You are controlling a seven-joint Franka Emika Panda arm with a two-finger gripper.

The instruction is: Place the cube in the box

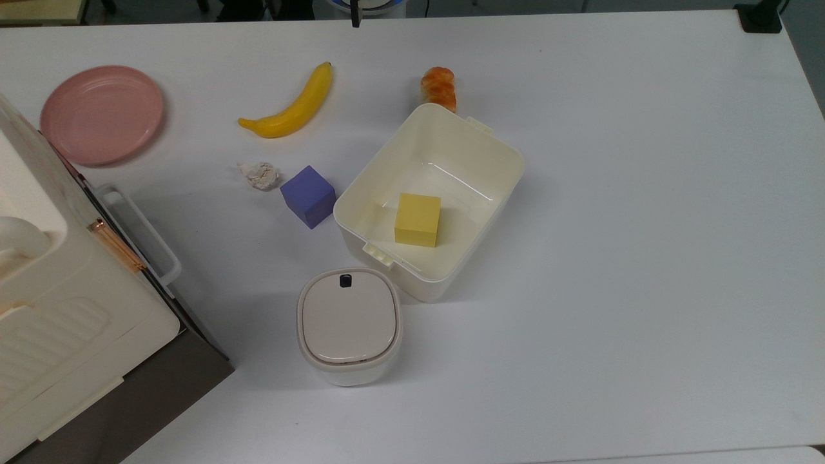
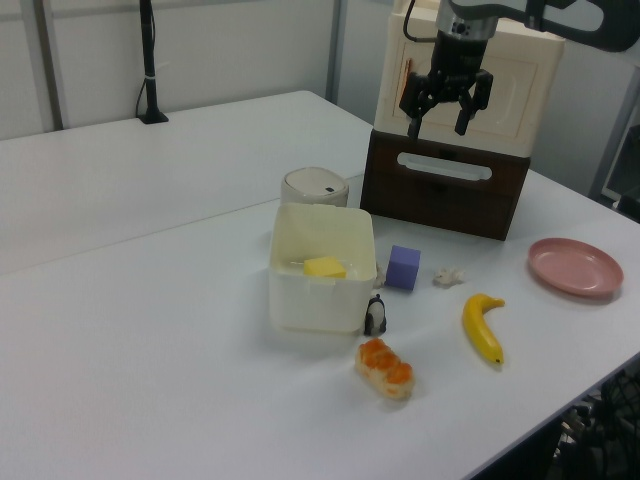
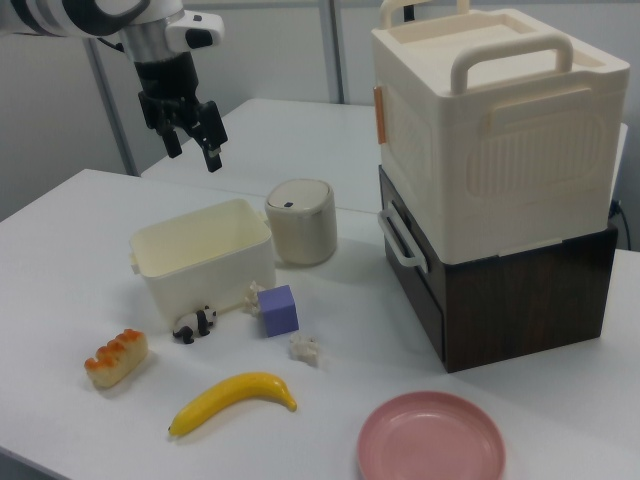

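The cube (image 1: 309, 195) sits flat on the white surface (image 1: 612, 225), just beside the outer wall of the box (image 1: 483, 132), at about 9 o'clock from it in the top view. It looks very near the wall, but I cannot tell if the two touch. Its top and sides are free, so I judge a grasp from above is possible, with care for the box wall on one side.

The box is open, and inside it a yellow cube (image 1: 417, 220) already lies on the floor. There is free room beside it, so the blue-purple cube should fit without stacking.

Around the cube, in the top view: a small crumpled whitish lump (image 1: 260, 174) lies near at 9 o'clock, a banana (image 1: 293, 106) further at 12 o'clock, and a lidded square container (image 1: 349, 325) with a black button at about 5 o'clock, just beside the corner of the box. A piece of bread (image 1: 439, 87) lies behind the box at its far rim. In the left view a small panda figure (image 2: 375, 316) stands against the box wall. A pink plate (image 1: 102, 113) and a large cream appliance (image 3: 495, 125) on a dark base are well apart.

The gripper (image 2: 446, 108) hangs high above the surface, pointing down, its fingers spread wide and holding nothing. It is well apart from the cube, so I judge the task has not begun: the approach and descent are the next need.
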